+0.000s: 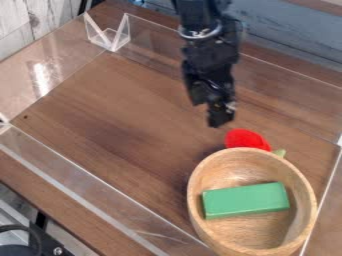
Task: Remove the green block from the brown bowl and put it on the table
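Watching from my station, I have the arm [201, 28] reaching in from the far side of the scene, its dark fingers [211, 103] pointing down above the surface [107, 125], a little to the right of the middle. They stand wide, one on the left and one on the right, with a gap between them and nothing held. The green block [246, 199] lies inside the brown bowl [198, 215], down in the near right part of my view, well apart from the fingers and nearer to me than they are. I see its flat, broad face turned upward, and the thick, light rim of the bowl runs all the way around it. Just beyond the bowl's far rim sits a small red object [245, 139], with a bit of green [278, 153] showing to its right; the fingers hang near it, on its far side. I can't tell whether the red object touches the rim. Over at the far left, a clear angular piece [110, 35] stands by the edge. Clear acrylic walls [100, 193] border the dark brown wood grain, and beyond the far edge I see blue-grey boards [287, 28].
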Robot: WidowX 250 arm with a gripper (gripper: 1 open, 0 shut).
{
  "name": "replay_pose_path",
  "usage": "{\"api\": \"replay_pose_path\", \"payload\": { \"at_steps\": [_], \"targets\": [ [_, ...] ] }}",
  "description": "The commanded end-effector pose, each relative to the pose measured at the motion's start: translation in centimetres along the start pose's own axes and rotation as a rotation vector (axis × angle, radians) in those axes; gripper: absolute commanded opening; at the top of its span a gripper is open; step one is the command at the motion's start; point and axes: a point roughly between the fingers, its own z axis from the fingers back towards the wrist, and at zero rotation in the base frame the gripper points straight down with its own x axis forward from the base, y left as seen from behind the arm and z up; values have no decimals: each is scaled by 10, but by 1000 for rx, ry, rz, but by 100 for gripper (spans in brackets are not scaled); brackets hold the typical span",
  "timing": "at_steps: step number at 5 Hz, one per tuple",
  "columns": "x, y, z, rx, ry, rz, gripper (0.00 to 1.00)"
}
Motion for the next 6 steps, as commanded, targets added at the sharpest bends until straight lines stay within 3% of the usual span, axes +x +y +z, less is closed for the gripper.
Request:
{"api": "replay_pose_path", "payload": {
  "at_steps": [1,2,3,4,5,6],
  "targets": [
    [13,-35,5,25,-36,-81,100],
    [18,-61,-16,-3,-19,-167,100],
    [13,-72,-31,-16,-10,-214,100],
    [8,-81,-31,-17,-4,-198,100],
    [11,-84,-21,6,15,-150,100],
    [5,-95,-19,25,30,-156,100]
  ]
}}
